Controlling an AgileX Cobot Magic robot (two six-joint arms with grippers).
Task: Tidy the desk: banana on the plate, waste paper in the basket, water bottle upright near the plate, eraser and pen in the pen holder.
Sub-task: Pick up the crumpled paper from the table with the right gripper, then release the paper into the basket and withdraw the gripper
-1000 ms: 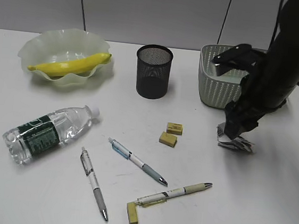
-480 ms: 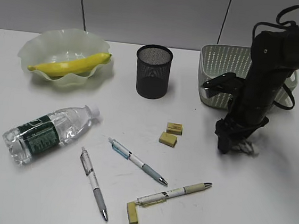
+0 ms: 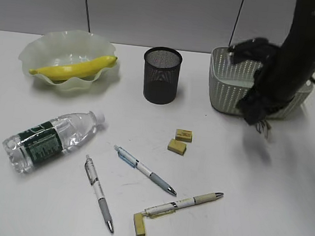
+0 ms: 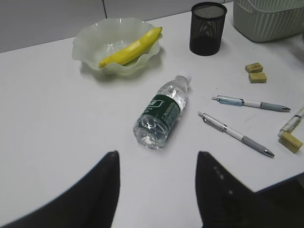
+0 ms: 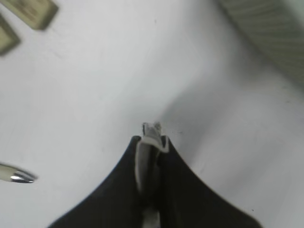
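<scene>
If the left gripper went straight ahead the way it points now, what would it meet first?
Likely the water bottle, lying on its side on the desk ahead of the open left gripper. The plate lies beyond; depth is uncertain.

A yellow banana is lying in the ruffled pale-green plate on the white desk. The clear water bottle is resting on its side. The black mesh pen holder is standing beside the green basket; crumpled waste paper is hanging pinched above the desk.
</scene>
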